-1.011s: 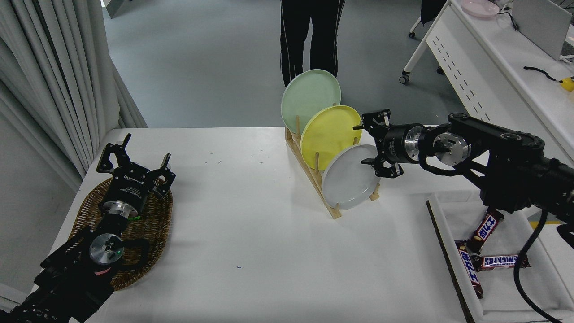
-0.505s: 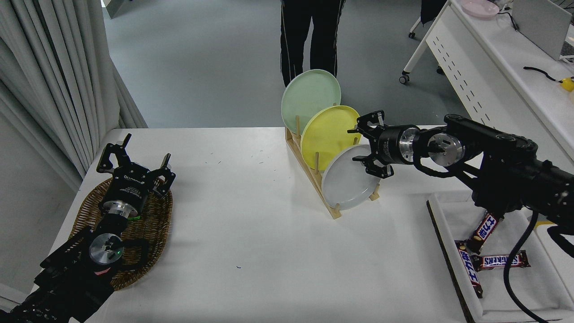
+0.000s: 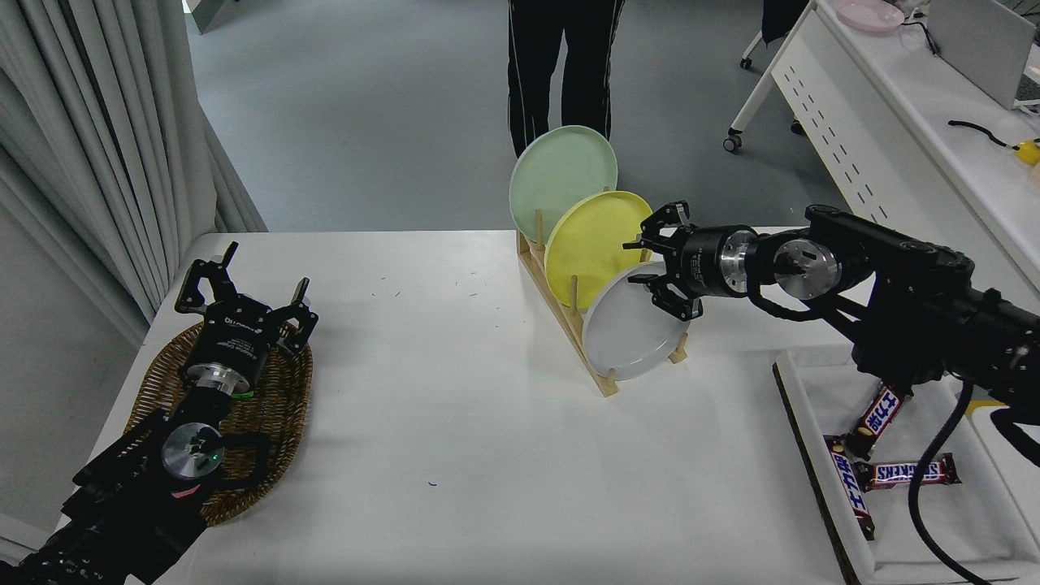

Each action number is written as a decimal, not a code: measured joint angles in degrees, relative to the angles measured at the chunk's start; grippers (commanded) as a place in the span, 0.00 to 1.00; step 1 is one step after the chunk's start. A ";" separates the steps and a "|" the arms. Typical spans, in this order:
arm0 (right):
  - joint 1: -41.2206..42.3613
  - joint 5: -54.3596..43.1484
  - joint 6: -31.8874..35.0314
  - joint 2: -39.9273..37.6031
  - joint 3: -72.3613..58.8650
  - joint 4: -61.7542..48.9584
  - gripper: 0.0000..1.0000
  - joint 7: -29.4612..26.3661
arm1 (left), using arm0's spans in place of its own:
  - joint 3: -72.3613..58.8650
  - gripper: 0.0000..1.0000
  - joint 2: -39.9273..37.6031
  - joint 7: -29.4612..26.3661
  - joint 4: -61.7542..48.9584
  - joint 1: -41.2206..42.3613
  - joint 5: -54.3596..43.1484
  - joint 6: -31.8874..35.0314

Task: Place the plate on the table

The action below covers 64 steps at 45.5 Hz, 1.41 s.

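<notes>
Since the earlier frames the right gripper (image 3: 656,262) had advanced leftward along the table's far side, and its spread fingers now bracketed the upper right rim of the plate (image 3: 630,329); whether either finger touched the rim could not be made out. Largest item was the table (image 3: 455,422), with broad bare surface across its middle and near side, its near edge cut off by the frame. On its right sat a white tray (image 3: 918,520), cut off at the bottom, holding chocolate bars (image 3: 881,455) partly hidden behind the right arm and its cable. At the left lay a wicker tray (image 3: 268,406), largely covered by the parked left gripper (image 3: 244,296), whose fingers stood spread apart. A wooden rack (image 3: 569,325) stood near the far edge, mostly concealed by its three plates. The pale green plate (image 3: 561,175) leaned rearmost, then the yellow plate (image 3: 593,244), each overlapped by the one in front. The grey plate stood upright in the nearest slot, its lower edge between the pegs. A person's legs (image 3: 561,65) stood beyond the table, cut off above.
</notes>
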 measured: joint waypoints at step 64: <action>-0.23 0.16 -0.85 -0.27 0.01 -0.35 0.08 -0.02 | 0.02 1.00 0.00 0.00 0.00 0.00 0.00 0.00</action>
